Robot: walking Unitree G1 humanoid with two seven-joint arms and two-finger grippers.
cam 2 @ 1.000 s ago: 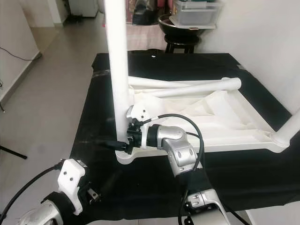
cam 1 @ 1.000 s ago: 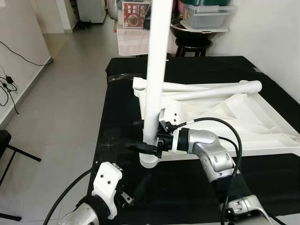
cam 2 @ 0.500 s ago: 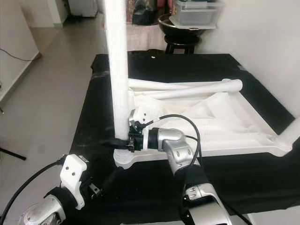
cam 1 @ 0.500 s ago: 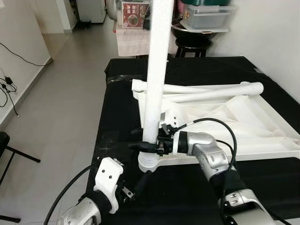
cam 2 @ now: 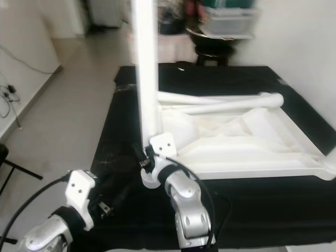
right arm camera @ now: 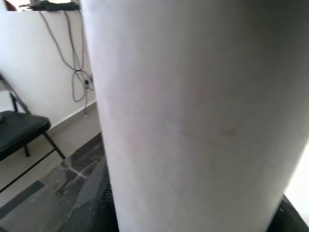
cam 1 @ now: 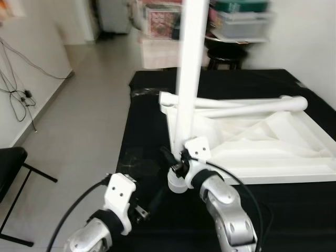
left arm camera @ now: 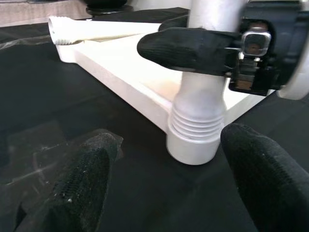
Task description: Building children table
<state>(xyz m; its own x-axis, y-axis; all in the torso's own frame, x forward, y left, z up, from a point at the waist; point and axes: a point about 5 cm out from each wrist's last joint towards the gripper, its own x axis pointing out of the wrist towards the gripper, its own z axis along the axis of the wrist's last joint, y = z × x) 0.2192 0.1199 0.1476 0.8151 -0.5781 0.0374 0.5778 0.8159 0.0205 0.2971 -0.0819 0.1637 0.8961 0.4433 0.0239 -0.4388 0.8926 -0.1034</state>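
Note:
A white children's table top (cam 1: 294, 157) lies upside down on a black cloth. One white table leg (cam 1: 188, 79) stands upright in the threaded corner socket (left arm camera: 195, 130) nearest me. My right gripper (cam 1: 170, 160) is shut on this leg just above the socket; the leg (right arm camera: 193, 96) sits close between its fingers. My left gripper (left arm camera: 171, 164) is open and low over the cloth, with one finger (left arm camera: 82, 179) on each side of the socket and apart from it. Two loose legs (cam 1: 247, 107) lie across the far part of the top.
The black cloth (cam 1: 147, 131) ends at tiled floor on the left. A black chair (cam 1: 10, 163) and wall cables (cam 1: 21, 94) are at the far left. A dark stool (cam 1: 226, 44) with a plastic box stands behind the table.
The camera has shifted, so the scene sits further right. My right forearm now comes up from below instead of from the side, still holding the leg. My left gripper has moved slightly farther from the socket.

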